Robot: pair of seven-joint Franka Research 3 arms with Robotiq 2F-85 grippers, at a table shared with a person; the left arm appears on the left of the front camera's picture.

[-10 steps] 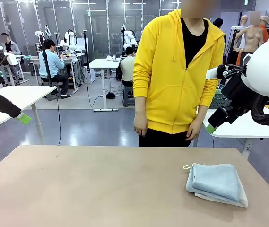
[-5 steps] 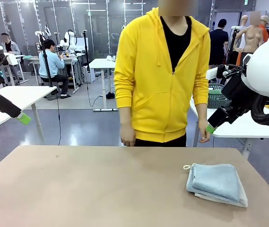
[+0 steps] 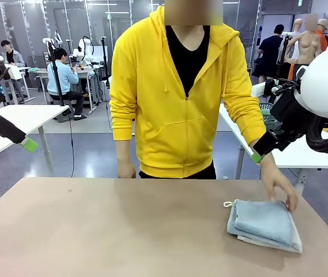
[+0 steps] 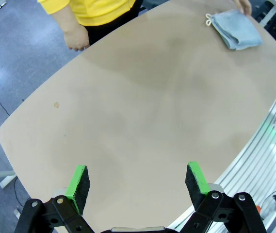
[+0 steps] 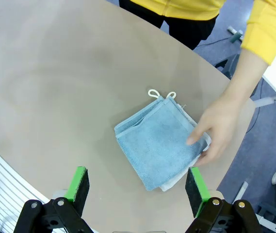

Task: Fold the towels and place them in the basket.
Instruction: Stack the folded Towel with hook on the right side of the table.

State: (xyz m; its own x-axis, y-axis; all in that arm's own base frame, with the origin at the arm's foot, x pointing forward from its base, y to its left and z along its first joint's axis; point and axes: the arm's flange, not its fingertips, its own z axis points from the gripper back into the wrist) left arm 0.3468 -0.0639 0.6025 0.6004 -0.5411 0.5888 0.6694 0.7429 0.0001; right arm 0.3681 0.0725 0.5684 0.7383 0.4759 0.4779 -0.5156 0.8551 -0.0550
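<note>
The left end effector [image 3: 30, 144] hung up in the air at the left side, well away from the towels. Its two green pads [image 4: 78, 180] stood wide apart and held nothing. Under it lay the bare brown worktop [image 3: 123, 231].

In the middle, at the far edge of the worktop, stood a person in a yellow hoodie [image 3: 178, 98]. One hand [image 3: 126, 169] hung down just past the far edge of the worktop and touched nothing.

To the right lay the towels [image 3: 264, 224], folded and stacked flat on the worktop near its right end. The blue towel [image 5: 153, 145] was on top. The white towel [image 5: 176, 180] was under it, and only its edges peeked out. Two small loops [image 5: 160, 93] stuck out at one corner of the stack. The person's other hand [image 5: 216, 130] reached down and rested on the far edge of the stack, with the fingers touching the blue towel.

The right end effector [image 3: 257, 156] hung in the air above the worktop, near that arm's sleeve but apart from the towels. Its green pads [image 5: 195, 185] also stood wide apart, and it held nothing.
</note>
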